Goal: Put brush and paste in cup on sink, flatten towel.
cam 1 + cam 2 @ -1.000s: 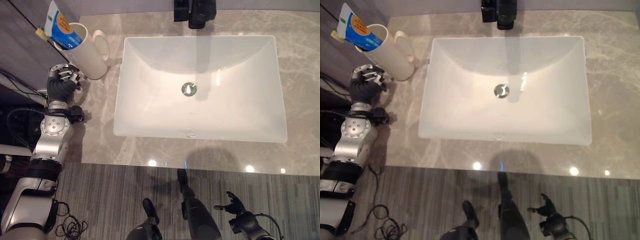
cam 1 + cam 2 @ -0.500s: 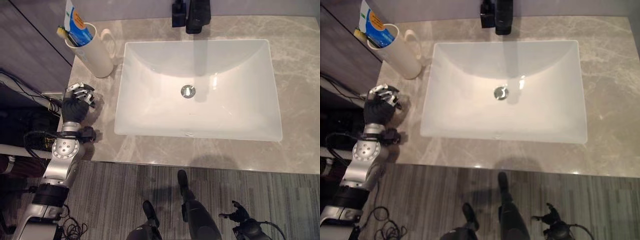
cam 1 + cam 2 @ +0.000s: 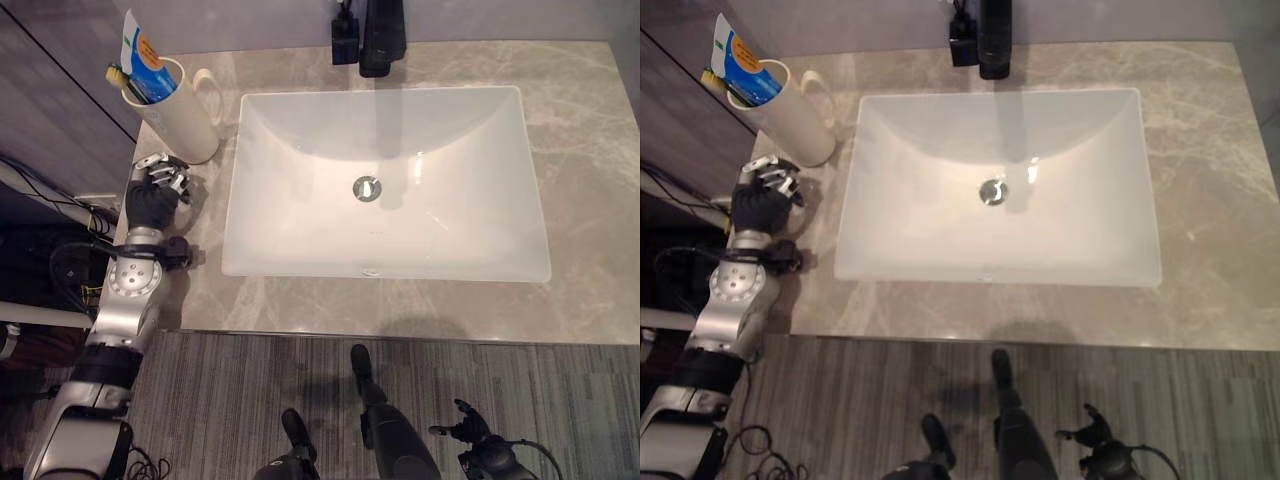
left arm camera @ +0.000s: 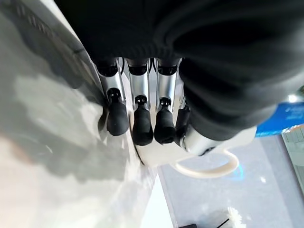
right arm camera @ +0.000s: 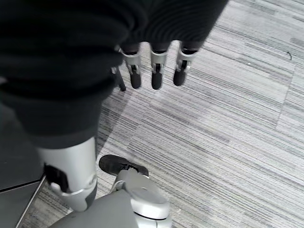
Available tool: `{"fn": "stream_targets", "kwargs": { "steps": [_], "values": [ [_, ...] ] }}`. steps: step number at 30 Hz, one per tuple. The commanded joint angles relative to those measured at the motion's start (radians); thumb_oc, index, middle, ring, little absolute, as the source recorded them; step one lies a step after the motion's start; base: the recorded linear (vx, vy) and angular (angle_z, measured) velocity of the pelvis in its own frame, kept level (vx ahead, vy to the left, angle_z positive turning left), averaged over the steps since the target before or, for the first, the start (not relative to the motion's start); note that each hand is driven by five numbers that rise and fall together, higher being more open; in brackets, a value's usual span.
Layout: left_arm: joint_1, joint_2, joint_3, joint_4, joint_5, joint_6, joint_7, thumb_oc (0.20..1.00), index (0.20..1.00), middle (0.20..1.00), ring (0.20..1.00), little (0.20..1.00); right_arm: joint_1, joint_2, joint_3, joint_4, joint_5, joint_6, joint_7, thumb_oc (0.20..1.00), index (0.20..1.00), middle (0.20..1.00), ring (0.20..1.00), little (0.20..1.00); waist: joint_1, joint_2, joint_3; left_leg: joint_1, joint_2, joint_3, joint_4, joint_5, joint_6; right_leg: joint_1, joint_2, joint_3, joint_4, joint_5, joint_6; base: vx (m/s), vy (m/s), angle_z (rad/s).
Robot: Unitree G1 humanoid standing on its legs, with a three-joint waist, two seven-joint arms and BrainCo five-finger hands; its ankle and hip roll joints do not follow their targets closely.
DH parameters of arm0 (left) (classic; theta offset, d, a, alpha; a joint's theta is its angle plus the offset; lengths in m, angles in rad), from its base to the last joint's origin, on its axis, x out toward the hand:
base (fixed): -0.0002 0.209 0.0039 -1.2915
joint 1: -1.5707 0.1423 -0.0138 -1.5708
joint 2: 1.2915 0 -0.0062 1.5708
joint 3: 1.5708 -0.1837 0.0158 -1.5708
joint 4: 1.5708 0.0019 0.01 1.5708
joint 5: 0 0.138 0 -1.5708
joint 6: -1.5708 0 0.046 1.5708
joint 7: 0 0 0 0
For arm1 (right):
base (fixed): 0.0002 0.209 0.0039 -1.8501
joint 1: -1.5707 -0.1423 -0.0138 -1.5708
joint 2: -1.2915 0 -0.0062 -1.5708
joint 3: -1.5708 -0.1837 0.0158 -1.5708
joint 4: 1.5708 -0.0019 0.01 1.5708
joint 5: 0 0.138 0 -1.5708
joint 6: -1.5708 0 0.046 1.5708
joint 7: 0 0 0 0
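Cup (image 3: 174, 108), cream with a handle, stands on the grey marble counter (image 3: 590, 150) just beside the far left corner of the white sink (image 3: 385, 185). Inside the cup sit the toothpaste tube (image 3: 141, 60), blue and white with an orange spot, and the brush (image 3: 121, 80), its yellow-green end poking above the rim on the side away from the sink. Both lean toward the wall side. A black tap (image 3: 380, 35) stands behind the sink at its middle, and the round drain (image 3: 366, 187) lies in the sink's floor.

Left hand (image 3: 157, 190) rests over the counter's left edge, just on the near side of the cup and to the left of the sink. Its fingers (image 4: 135, 126) are bent loosely with the dark tips pointing at the cup, and they hold nothing.

Right hand (image 3: 468, 425) hangs low over the striped grey floor (image 5: 228, 123), well in front of the sink, with its fingers spread and relaxed, empty.
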Motion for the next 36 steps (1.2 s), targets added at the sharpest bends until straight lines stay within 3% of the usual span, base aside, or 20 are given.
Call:
{"fn": "stream_targets", "kwargs": {
  "steps": [1, 3, 14, 22, 30, 36],
  "values": [
    [-0.093, 0.039, -0.019, 0.068, 0.062, 0.005, 0.042, 0.2, 0.2, 0.2, 0.2, 0.2, -0.011, -0.014, 0.021, 0.007, -0.004, 0.007, 0.001, 1.0, 1.0, 1.0, 1.0, 1.0, -0.037, -0.008, 0.011, 0.0, 0.025, 0.011, 0.006, 0.057, -0.048, 0.053, -0.026, -0.034, 0.0, -0.057, 0.088, 0.01, -0.028, -0.03],
    [-0.174, 0.047, -0.049, 0.106, 0.119, 0.018, 0.076, 0.2, 0.2, 0.2, 0.2, 0.2, -0.016, -0.014, 0.023, 0.011, 0.003, 0.008, -0.003, 1.0, 1.0, 1.0, 1.0, 1.0, -0.04, -0.012, 0.009, -0.005, 0.026, 0.013, 0.006, 0.058, -0.05, 0.046, -0.024, -0.034, 0.0, -0.055, 0.089, 0.01, -0.022, 0.0],
    [-0.326, 0.055, -0.099, 0.239, 0.126, 0.03, 0.134, 0.2, 0.2, 0.2, 0.2, 0.2, -0.043, 0.0, 0.068, -0.011, 0.03, -0.005, -0.005, 1.0, 1.0, 1.0, 1.0, 1.0, -0.051, -0.013, 0.015, -0.018, 0.025, 0.016, 0.006, 0.06, -0.05, 0.03, -0.023, -0.03, 0.0, -0.047, 0.091, 0.0, -0.006, -0.01],
    [-0.275, 0.068, -0.073, 0.218, 0.112, 0.027, 0.129, 0.2, 0.2, 0.2, 0.2, 0.2, -0.042, 0.004, 0.064, 0.002, 0.03, -0.005, -0.009, 1.0, 1.0, 1.0, 1.0, 1.0, -0.044, -0.016, 0.012, -0.021, 0.027, 0.018, 0.006, 0.057, -0.049, 0.023, -0.021, -0.032, 0.0, -0.046, 0.088, 0.0, -0.002, -0.04],
    [-0.071, 0.101, 0.037, 0.11, 0.107, 0.019, 0.089, 0.2, 0.2, 0.2, 0.2, 0.2, -0.021, -0.006, 0.029, 0.019, 0.016, 0.0, -0.009, 1.0, 1.0, 1.0, 1.0, 1.0, -0.019, -0.018, 0.009, -0.018, 0.029, 0.006, 0.006, 0.057, -0.05, 0.03, -0.02, -0.037, 0.0, -0.055, 0.082, 0.0, 0.0, -0.01],
    [-0.086, 0.137, 0.057, 0.146, 0.074, 0.002, 0.105, 0.2, 0.2, 0.2, 0.2, 0.2, -0.026, -0.008, 0.042, -0.017, 0.016, -0.008, 0.0, 1.0, 1.0, 1.0, 1.0, 1.0, -0.02, -0.026, 0.015, -0.028, 0.032, 0.009, 0.006, 0.06, -0.052, 0.021, -0.014, -0.037, 0.0, -0.051, 0.083, 0.0, 0.0, 0.0]
  ]
}}
